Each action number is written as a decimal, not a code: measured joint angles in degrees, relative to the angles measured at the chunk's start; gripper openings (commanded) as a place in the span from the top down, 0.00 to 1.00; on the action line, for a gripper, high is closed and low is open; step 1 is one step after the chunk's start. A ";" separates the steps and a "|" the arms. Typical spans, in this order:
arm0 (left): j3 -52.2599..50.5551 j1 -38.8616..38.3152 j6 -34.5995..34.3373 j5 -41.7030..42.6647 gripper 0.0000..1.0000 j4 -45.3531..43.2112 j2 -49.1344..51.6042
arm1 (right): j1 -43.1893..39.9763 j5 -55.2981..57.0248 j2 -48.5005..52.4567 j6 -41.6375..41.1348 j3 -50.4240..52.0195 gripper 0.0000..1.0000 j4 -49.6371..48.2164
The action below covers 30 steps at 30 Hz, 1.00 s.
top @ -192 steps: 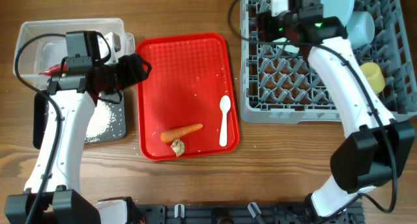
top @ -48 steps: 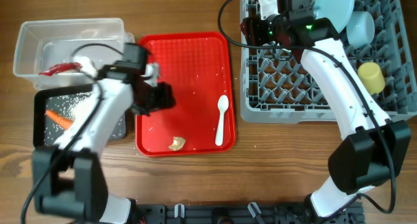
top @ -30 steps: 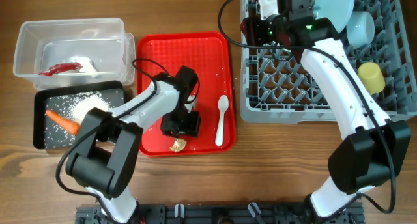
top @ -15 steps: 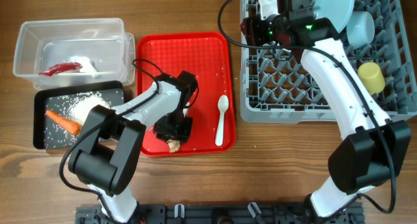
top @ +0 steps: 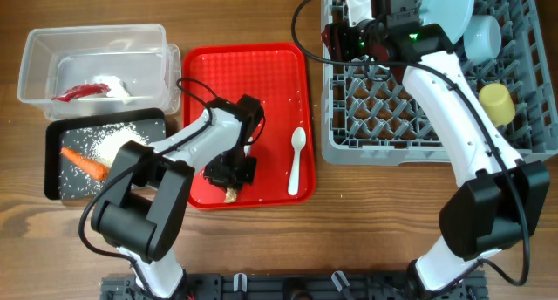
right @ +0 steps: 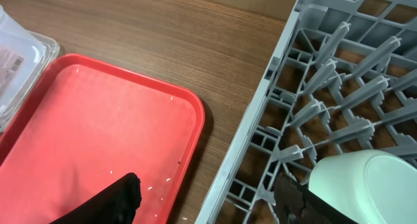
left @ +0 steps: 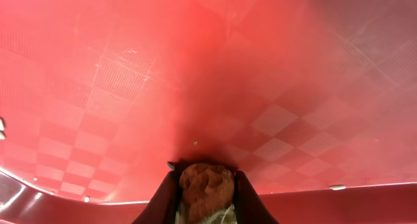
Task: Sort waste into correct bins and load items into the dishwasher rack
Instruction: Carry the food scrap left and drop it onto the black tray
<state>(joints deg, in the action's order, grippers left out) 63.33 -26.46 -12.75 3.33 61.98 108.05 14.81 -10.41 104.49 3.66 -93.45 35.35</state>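
The small brown food lump (left: 206,188) sits at the near edge of the red serving tray (top: 253,82), and my left gripper (top: 231,180) is shut on it, one finger pressed against each side. The white spoon (top: 297,160) lies on the tray to its right. A carrot (top: 83,163) and rice (top: 112,143) lie in the black tray (top: 52,173). The red-and-white wrapper (top: 78,92) is in the clear tub (top: 96,34). My right gripper (right: 208,199) hangs open over the dishwasher rack's (top: 418,126) left edge, beside a pale green bowl (right: 365,185).
In the rack stand a pale blue plate (top: 449,8), a light blue bowl (top: 482,37) and a yellow cup (top: 497,102). A few rice grains (right: 156,180) are scattered on the red tray. Bare wooden table (top: 392,213) lies in front of the rack.
My left gripper dropped toward the tray's near edge and closed its fingers round the brown lump. The right arm has stayed still.
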 measured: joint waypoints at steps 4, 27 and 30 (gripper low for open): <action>0.44 1.88 0.00 0.76 0.88 -0.07 0.00 | 0.00 0.00 0.00 0.00 0.00 0.32 0.00; 3.56 44.22 -2.25 -10.21 0.92 -10.95 -13.33 | 0.00 0.00 0.00 0.00 0.00 0.32 0.00; 3.54 47.80 -3.23 -9.88 0.92 -11.78 -12.20 | 0.00 0.00 0.00 0.00 0.00 0.32 0.00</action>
<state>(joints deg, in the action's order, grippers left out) 66.87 21.34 -15.99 -6.55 50.19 95.85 14.81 -10.41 104.49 3.66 -93.45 35.35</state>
